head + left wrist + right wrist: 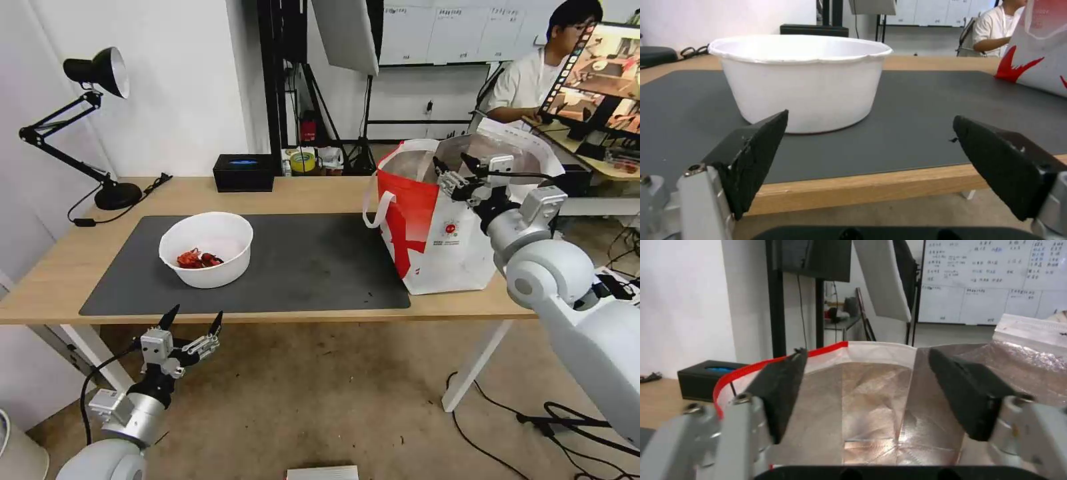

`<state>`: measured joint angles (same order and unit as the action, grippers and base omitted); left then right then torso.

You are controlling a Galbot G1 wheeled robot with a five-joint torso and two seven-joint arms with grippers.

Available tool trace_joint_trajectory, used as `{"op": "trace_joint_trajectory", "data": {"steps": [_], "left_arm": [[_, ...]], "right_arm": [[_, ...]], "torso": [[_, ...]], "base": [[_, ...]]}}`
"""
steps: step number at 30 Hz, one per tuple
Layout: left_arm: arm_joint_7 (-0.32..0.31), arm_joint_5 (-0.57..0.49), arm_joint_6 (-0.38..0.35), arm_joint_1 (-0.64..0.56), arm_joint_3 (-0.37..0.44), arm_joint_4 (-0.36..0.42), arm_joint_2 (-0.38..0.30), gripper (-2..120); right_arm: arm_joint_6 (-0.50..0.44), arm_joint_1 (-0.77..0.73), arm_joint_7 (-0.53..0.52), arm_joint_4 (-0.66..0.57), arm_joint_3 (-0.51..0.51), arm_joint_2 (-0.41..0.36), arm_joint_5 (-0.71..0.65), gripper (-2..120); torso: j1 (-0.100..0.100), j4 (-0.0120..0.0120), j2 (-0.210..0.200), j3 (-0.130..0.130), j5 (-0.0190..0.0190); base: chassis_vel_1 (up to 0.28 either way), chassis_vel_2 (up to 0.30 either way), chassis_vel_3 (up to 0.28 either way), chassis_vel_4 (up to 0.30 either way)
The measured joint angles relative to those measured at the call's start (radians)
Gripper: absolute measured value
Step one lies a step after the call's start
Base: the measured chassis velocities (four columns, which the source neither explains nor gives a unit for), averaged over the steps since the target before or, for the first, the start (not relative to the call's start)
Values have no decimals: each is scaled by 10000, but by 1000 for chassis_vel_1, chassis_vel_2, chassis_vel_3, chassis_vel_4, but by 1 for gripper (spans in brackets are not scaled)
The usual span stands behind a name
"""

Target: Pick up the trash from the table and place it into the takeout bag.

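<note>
The long light-wood table on white legs carries a large dark grey mat that covers most of its middle. At the right end of the table stands the big white-and-red boxy takeout bag with white loop handles and a small round red logo on its front. Its mouth is open, and the right wrist view shows the silver foil lining inside; what lies at the bottom of the bag cannot be told.

On the left part of the mat sits the white round plastic bowl, upright, with red food scraps on its bottom. It is well apart from the bag and near the front edge of the mat.

Behind the mat, at the back edge of the table, is a black rectangular tissue box. At the far left corner stands a black desk lamp with a jointed arm.

The right gripper is raised over the open mouth of the bag, above its near rim. Its black fingers are spread wide with nothing between them.

The left gripper hangs low in front of the table, a little above the level of the front edge and facing the bowl. Its two black fingers are also wide apart and hold nothing; the bowl stands between them farther back in the left wrist view, not touched.
</note>
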<state>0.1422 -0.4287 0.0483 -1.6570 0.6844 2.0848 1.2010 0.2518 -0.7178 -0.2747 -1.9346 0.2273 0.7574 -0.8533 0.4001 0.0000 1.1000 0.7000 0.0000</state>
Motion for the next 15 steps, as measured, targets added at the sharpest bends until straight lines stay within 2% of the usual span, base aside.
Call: {"op": "trace_joint_trajectory", "data": {"steps": [4,5,6,13,15], "left_arm": [[0,-3,-1,0,-2,6,-4,100],[0,-7,-2,0,-1,12,-16,100],[0,-9,-1,1,-2,12,-18,100],[1,-9,-2,5,-1,-1,10,100],[4,-9,12,-27,102,-32,102,100]], "right_arm": [[0,-32,-2,-44,0,0,-43,86],[-95,-112,-3,-140,1,6,-166,96],[-252,-197,-2,-253,2,21,-286,99],[-656,-592,-10,-718,28,124,-414,100],[-1037,-1464,-110,-1432,225,382,-104,100]], "torso": [[0,0,0,0,0],[0,0,0,-1,0],[0,0,0,0,0],[0,0,1,0,0],[0,3,0,-1,-1]], "base": [[0,0,0,0],[0,0,0,0],[0,0,0,0],[0,0,0,0],[0,0,0,0]]}}
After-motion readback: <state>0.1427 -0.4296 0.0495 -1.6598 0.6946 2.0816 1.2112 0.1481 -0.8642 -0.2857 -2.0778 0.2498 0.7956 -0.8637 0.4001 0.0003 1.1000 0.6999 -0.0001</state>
